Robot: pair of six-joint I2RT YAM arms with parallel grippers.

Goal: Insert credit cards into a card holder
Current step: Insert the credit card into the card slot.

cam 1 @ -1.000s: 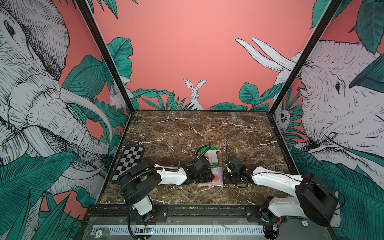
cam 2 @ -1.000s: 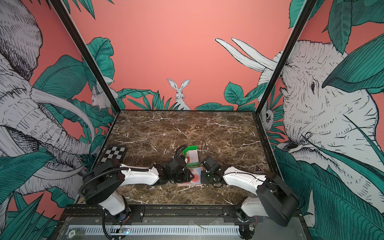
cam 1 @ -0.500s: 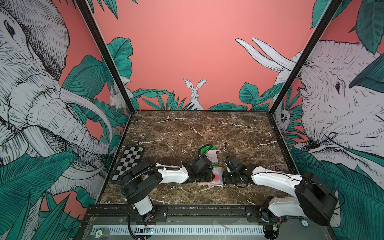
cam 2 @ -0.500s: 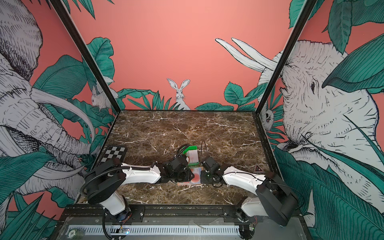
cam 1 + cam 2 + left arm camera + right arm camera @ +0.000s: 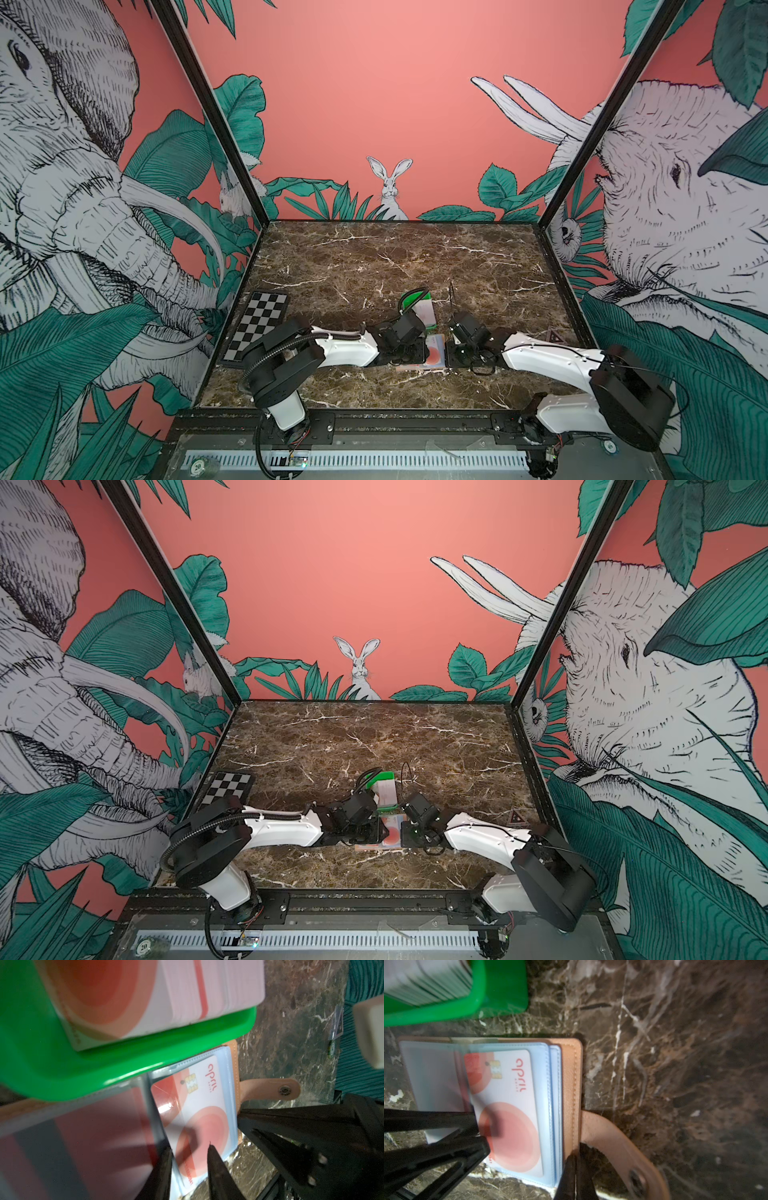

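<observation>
1. Starting at my left side, my left gripper (image 5: 190, 1157) has its jaws a little apart. The tips are down on the near end of a white credit card (image 5: 199, 1118) with a red circle, and nothing is clamped between them. I judge they stand that way to nudge the card deeper into its sleeve.
2. Just behind the holder, the green tray (image 5: 124, 1059) holds the stack of cards (image 5: 207, 987) within short reach for further picks.
3. The card holder (image 5: 571, 1084) lies open and flat on the marble table (image 5: 675, 1064), between my two grippers in both top views. The card sits almost wholly inside a light-blue sleeve. A clear leaf seems to be lifted over its left part, though blur leaves me unsure.
4. My right gripper (image 5: 574, 1165) is closed, with its tips pressed on the tan cover's edge beside the snap strap (image 5: 612, 1142). That probably pins the holder so it cannot slide while the card is pushed.
</observation>
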